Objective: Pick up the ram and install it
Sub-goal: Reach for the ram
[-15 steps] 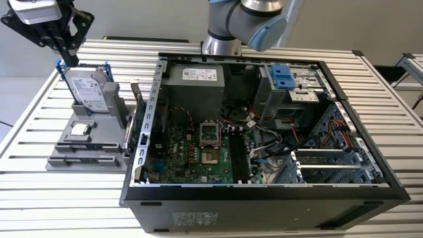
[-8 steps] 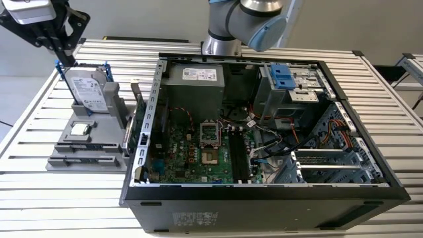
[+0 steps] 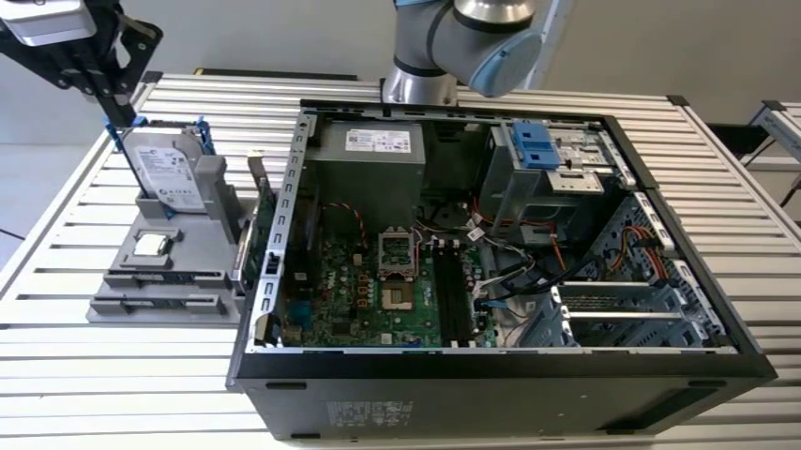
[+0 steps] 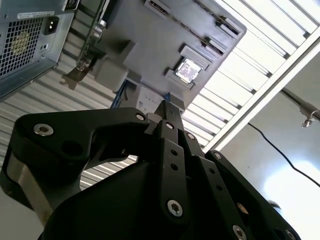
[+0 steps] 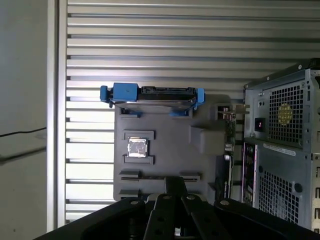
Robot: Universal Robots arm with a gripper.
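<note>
Exterior view gives us the gripper [image 3: 122,116] hanging above the grey parts tray [image 3: 113,305] on the slatted table [image 3: 75,375], its tips near the top of the upright hard drive [image 3: 169,173], whose face carries a white printed label. In both wrist views the black fingers [image 4: 167,112] are drawn together into one narrow tip, and we see nothing between them. We take the dark bluish strip in the tray slot, just on the near side of the square processor [image 3: 153,246], for the ram [image 3: 169,276]; it lies apart from the tips. Toward the exterior view's right stands the open computer case [image 3: 501,370], with a white label on its power supply [image 3: 375,178] and long black memory slots [image 3: 453,291] on the board
</note>
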